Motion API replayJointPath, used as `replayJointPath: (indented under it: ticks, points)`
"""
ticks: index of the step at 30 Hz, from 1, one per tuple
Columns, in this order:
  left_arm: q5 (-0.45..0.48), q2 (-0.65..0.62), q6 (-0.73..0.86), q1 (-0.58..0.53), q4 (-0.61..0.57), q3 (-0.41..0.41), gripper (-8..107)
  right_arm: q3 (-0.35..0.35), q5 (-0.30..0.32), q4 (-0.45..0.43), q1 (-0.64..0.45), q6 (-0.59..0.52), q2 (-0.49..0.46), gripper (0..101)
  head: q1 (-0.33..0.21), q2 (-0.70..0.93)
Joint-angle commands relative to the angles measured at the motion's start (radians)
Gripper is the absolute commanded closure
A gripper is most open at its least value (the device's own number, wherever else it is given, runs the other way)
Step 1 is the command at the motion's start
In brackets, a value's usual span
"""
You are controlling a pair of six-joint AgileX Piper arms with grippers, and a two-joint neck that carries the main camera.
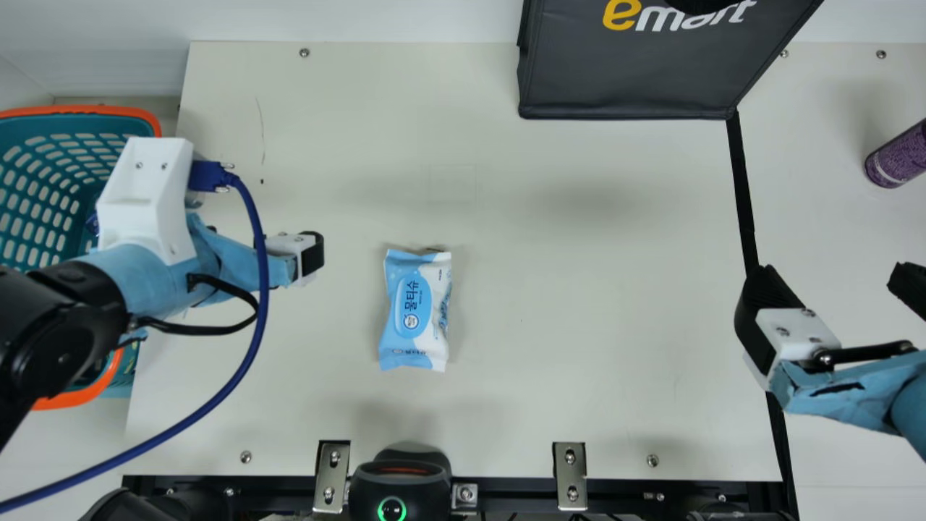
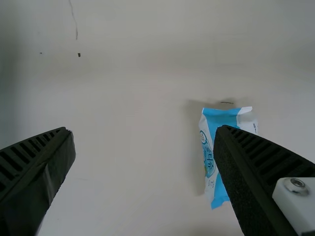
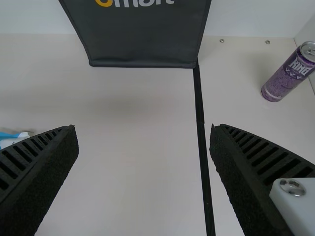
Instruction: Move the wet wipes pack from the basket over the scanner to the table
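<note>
The wet wipes pack lies on the table, its long axis running from near edge toward far edge. The left gripper, fingers spread, is nearer than the similarly spread right gripper; grasping would require travel toward the table's right and near edges.

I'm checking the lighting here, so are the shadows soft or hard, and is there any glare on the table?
Main view: soft shadows flank the wipes pack, dim patches lie on the table, and no harsh glare shows there; left wrist view: a soft shadow runs beside the wipes pack; right wrist view: a faint, soft-edged shadow beside the purple can.
</note>
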Motion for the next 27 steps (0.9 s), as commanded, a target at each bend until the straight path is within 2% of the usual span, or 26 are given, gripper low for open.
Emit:
replayJointPath:
  ticks: [1, 13, 26, 27]
  points:
    - [0.0, 0.004, 0.004, -0.006, -0.002, -0.003, 9, 0.0, 0.0, 0.0, 0.0, 0.0, 0.0, 6, -0.03, 0.0]
    - [0.012, 0.104, -0.102, -0.186, 0.041, -0.094, 9, 0.0, 0.0, 0.0, 0.0, 0.0, 0.0, 6, -0.03, 0.0]
    - [0.056, 0.281, -0.339, -0.332, 0.06, -0.223, 9, 0.0, 0.0, 0.0, 0.0, 0.0, 0.0, 6, -0.03, 0.0]
    - [0.06, 0.294, -0.36, -0.339, 0.063, -0.231, 16, 0.0, 0.0, 0.0, 0.0, 0.0, 0.0, 6, -0.03, 0.0]
